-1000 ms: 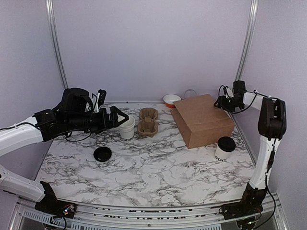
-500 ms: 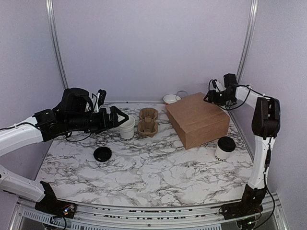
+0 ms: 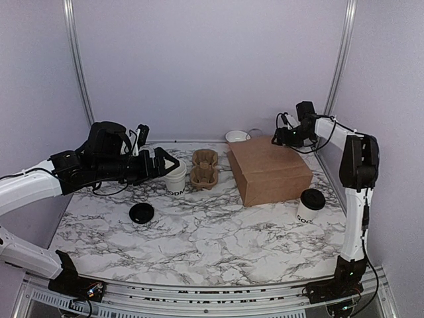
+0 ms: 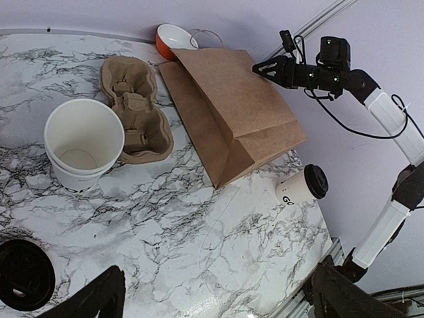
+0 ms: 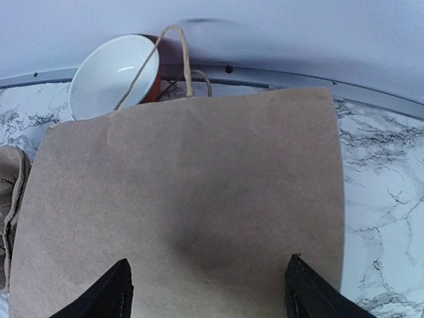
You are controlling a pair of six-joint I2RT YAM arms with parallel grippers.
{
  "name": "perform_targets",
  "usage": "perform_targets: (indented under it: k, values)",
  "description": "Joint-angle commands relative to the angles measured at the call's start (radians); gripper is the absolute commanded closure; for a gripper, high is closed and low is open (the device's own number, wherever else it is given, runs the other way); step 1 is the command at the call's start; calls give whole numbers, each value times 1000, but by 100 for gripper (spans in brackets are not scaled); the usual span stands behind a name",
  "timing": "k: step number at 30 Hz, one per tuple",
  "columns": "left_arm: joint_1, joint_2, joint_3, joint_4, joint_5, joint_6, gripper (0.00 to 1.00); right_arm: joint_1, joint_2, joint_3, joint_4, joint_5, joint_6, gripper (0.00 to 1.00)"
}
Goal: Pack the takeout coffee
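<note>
The bag [image 3: 268, 171] has swung left beneath the right gripper [image 3: 279, 137], its fingers now wide and holding nothing; the left gripper [image 3: 164, 163] gapes too. The coffee [image 3: 309, 205] waits beside the bag, which probably needs standing upright first.

takeout coffee [image 3: 309, 206] upright, beside brown paper bag [image 3: 268, 170]

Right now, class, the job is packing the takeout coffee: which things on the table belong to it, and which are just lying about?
Belong to the job: lidded takeout coffee; brown paper bag; probably the pulp cup tray.
Lying about: open white cup; loose black lid; orange-and-white bowl.
</note>
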Motion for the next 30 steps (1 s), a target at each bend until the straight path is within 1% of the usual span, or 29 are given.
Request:
perform_targets:
  k: [1,6,9,13,16,20,24,30]
  values:
    - [-5,1,26,-24,-16,-2,1,69,-4,75,-77,218,-8,23]
    - [-5,0,18,-24,-27,-2,1,129,-75,73,-102,426,20,21]
    - [-5,4,16,-20,-40,-9,1,199,-111,61,-121,503,36,21]
    - [-5,4,13,-19,-68,-20,1,321,-140,14,-143,619,67,24]
    - [-4,6,14,-19,-76,-19,1,407,-146,-5,-156,682,90,29]
    - [-4,14,17,-19,-80,-20,1,496,-113,24,-185,711,105,34]
    - [-4,25,19,-12,-77,-29,1,549,-45,99,-230,731,111,40]
    - [-4,29,14,-7,-76,-33,1,592,73,215,-287,803,107,43]
